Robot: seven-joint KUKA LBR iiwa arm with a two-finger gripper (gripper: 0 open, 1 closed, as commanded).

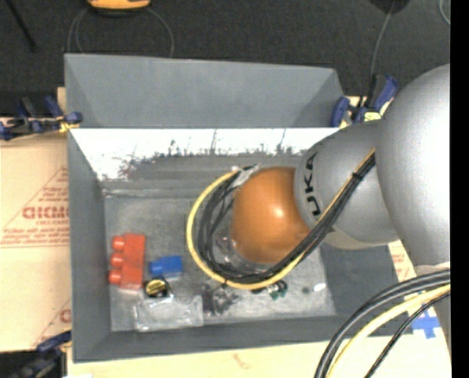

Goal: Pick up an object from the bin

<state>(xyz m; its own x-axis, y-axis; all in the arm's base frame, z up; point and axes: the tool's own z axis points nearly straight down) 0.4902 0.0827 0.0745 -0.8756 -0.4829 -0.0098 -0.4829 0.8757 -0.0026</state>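
Red block just beside left bin wall

We view the bin from above. The arm enters from the right. Its wrist cover hangs over the middle of the floor, with a cable loop on its left side. At the left of the floor lies a toy brick. Just to its right sits a small block, and in front of that block lies a small round piece. A few tiny pieces lie below the cover's front edge, and scattered bits lie to their left, near the front wall.
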